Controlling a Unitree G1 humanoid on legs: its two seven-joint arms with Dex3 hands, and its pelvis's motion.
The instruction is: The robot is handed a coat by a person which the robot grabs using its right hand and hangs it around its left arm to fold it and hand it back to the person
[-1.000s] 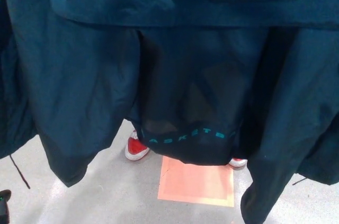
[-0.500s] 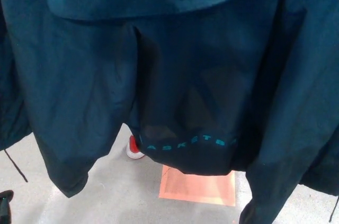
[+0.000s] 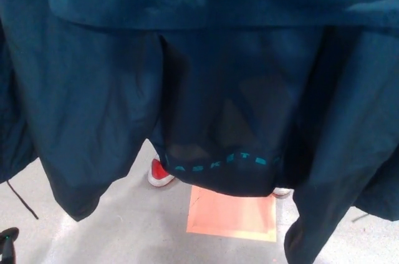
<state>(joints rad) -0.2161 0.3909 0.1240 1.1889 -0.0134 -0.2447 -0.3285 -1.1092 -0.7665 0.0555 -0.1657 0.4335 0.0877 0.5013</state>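
Note:
A dark teal coat hangs spread across almost the whole head view, close to the camera. Its hem carries light teal lettering, and a thin cord dangles at the lower left. A small black part with a green spot shows at the bottom left corner; it looks like the tip of my left hand, too little of it to read. My right hand is out of view. Who or what holds the coat up is out of sight.
Below the hem, a person's red and white shoes stand on the grey floor. An orange square mark lies on the floor just in front of them.
The coat has swayed a little: its hem dropped half a second ago and has risen again. The second shoe shows once more at the right of the hem.

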